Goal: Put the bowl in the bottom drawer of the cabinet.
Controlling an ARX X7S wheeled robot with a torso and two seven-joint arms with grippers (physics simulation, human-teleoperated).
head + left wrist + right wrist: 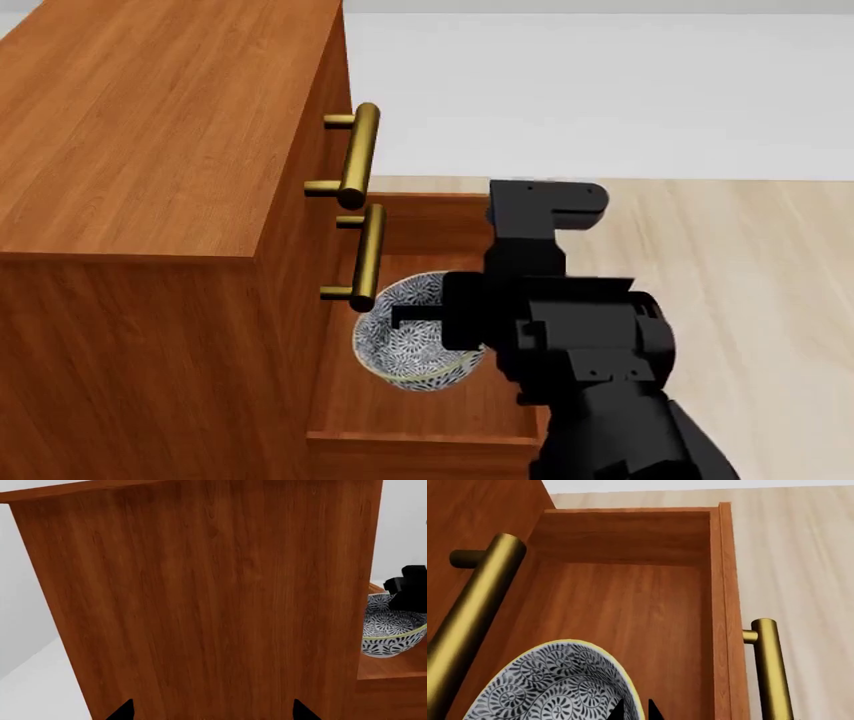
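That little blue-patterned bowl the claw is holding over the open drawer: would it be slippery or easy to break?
Probably both. The bowl looks like glazed ceramic, so its smooth rim may slide in the right gripper, which pinches only one edge. It seems rigid, and likely chips if dropped onto the bottom drawer floor. Its rounded sides might let it rock when nudged.

Cabinet point(147, 150) is reddish-brown w/ wood grain, handles point(358, 155) are brass/gold. Bowl point(407, 340) is white w/ a dense dark blue floral pattern in & out, plus a thin yellowish rim. Gripper point(461, 325) is black, floor point(747, 270) pale wood.
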